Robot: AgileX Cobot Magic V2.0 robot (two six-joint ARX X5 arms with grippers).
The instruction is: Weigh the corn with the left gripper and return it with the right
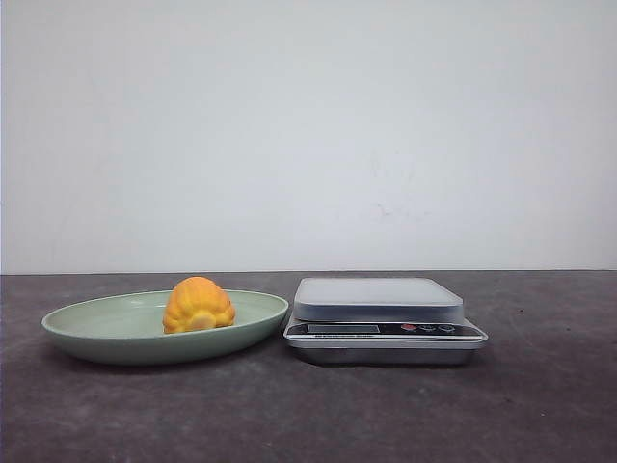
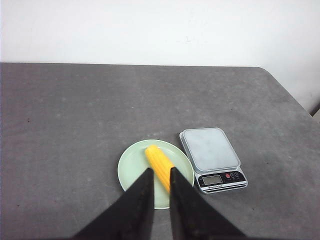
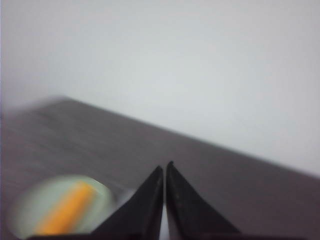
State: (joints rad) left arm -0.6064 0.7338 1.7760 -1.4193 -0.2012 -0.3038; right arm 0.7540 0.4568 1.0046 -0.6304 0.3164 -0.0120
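Corn (image 2: 160, 165) lies in the plate (image 2: 131, 167), directly ahead of and below the left gripper (image 2: 160, 173), long axis roughly along its reach. Left fingers stand slightly apart, empty. Right gripper (image 3: 164, 169) is closed, corn off to its side.

You are looking at a bare test bench of the lab or studio kind, not a lived-in kitchen: a dark grey speckled tabletop (image 1: 540, 405) runs up to a plain white wall (image 1: 308, 125) with nothing hung on it. The only furnishings are kitchen props set side by side: a pale green oval plate (image 1: 106, 333) carrying a corn cob (image 1: 198, 305), and a small digital kitchen scale (image 1: 384, 323) with a grey platform, a display and buttons on its front. Black robot fingers (image 2: 140, 200) frame the wrist view.
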